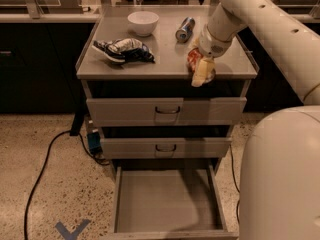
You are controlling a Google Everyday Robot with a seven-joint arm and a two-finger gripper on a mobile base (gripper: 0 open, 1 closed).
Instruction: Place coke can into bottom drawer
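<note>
The coke can (192,60), red-orange and shiny, is at the front right of the grey cabinet top (165,59). My gripper (201,71) reaches down from the upper right and sits right at the can, covering its right side near the front edge. The bottom drawer (167,204) is pulled wide open below, showing a flat bare grey floor and low side walls. It lies well below and a little left of the gripper.
A white bowl (143,22), a slim blue-and-silver can (185,29) lying down and a dark-blue-and-white bag (124,50) are on the cabinet top. Two shut drawers with loop handles (167,110) are above the open one. A black cable (42,166) crosses the floor at left. My white base (285,179) fills the right.
</note>
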